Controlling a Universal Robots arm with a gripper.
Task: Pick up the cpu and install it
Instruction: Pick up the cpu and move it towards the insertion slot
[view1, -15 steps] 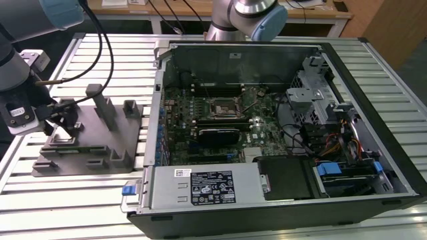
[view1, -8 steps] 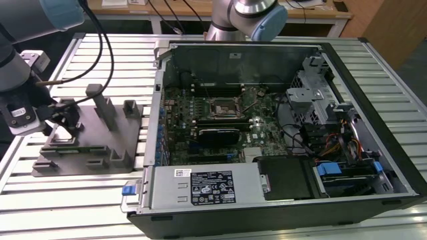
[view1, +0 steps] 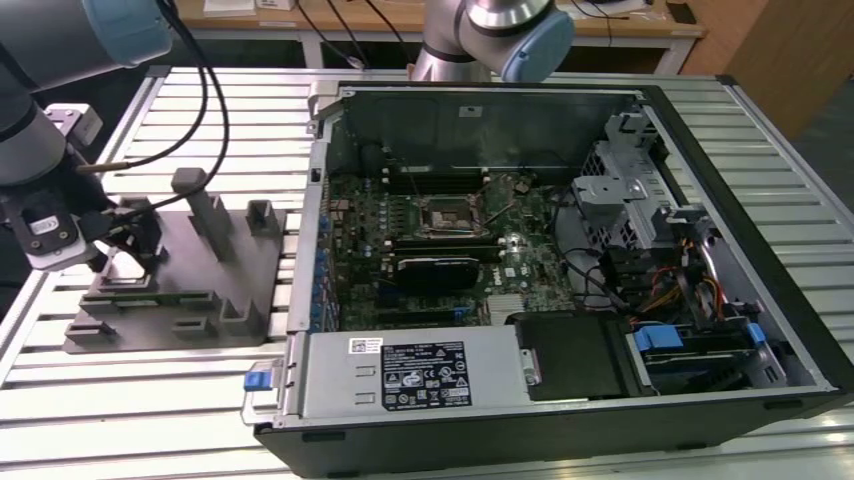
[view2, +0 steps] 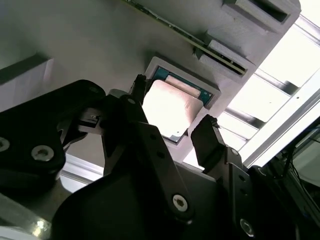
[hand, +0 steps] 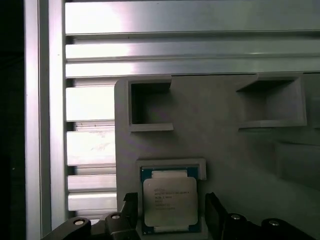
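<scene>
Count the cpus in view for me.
1: the cpu lies in its recess on the grey fixture, straddled by the open hand. The motherboard socket may hide another.

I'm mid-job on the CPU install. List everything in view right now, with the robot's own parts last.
cpu: one, pale silver top on a green board, lying in a recess of the grey fixture
grey fixture: one, grey, on the table at the exterior view's left of the computer case
table: one, silver slats, under everything
computer case: one, black, side open, centre of the exterior view
motherboard: one, dark green, inside the case
socket: one, black-framed, mid-motherboard
power supply: one, silver, at the case's near edge
robot arm: one, grey, above the fixture
gripper: one, black, open, one finger on each side of the cpu
</scene>
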